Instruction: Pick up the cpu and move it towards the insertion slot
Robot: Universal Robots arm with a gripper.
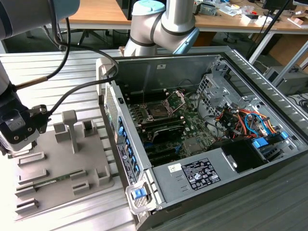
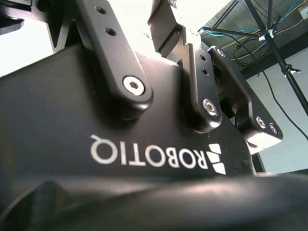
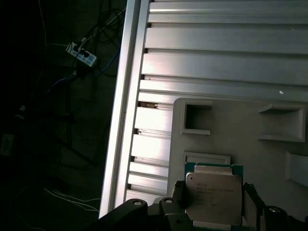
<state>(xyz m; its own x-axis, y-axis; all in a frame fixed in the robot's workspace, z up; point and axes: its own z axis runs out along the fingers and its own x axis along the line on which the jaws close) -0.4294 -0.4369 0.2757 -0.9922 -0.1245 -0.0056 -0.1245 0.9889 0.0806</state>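
My gripper (image 1: 19, 142) holds the cpu (image 3: 214, 197) above the plate's (image 3: 250, 125) outer edge, clamped between the jaws, and a skewed pinch could drop it before the slot (image 1: 158, 109).

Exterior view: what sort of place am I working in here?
Probably a robotics lab or workshop: an open computer case lies on a ribbed metal table beside a grey fixture plate, with cluttered wooden desks behind.

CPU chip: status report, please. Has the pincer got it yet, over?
Copy: pincer has cpu. Chip is held above grey fixture plate. The insertion slot sits beyond the case wall.
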